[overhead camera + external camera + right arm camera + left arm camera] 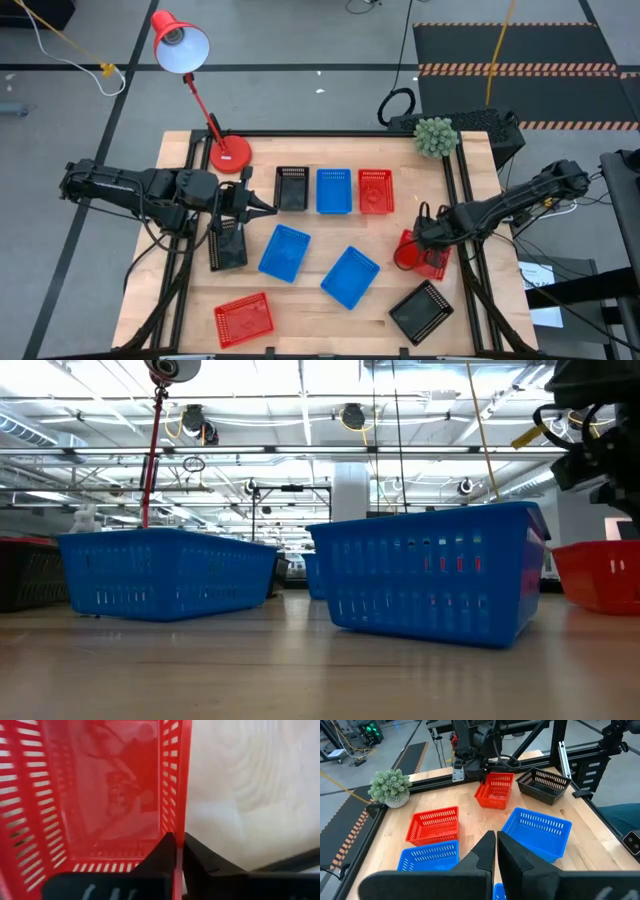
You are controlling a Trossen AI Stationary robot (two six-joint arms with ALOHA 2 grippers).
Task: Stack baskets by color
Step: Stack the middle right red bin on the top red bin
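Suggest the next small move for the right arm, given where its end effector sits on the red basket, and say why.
Probably lift. The right end effector is shut on the wall of the red perforated plastic basket near the table's right edge, and that basket already looks tilted. Raising it clear of the wooden table would let it travel toward the other red mesh basket in the back row without dragging.

Left gripper (pixel 496 851), fingers together, faces blue baskets (pixel 536 831), red baskets (pixel 434 823) and a potted plant (pixel 390 787) on the counter (pixel 470 817).
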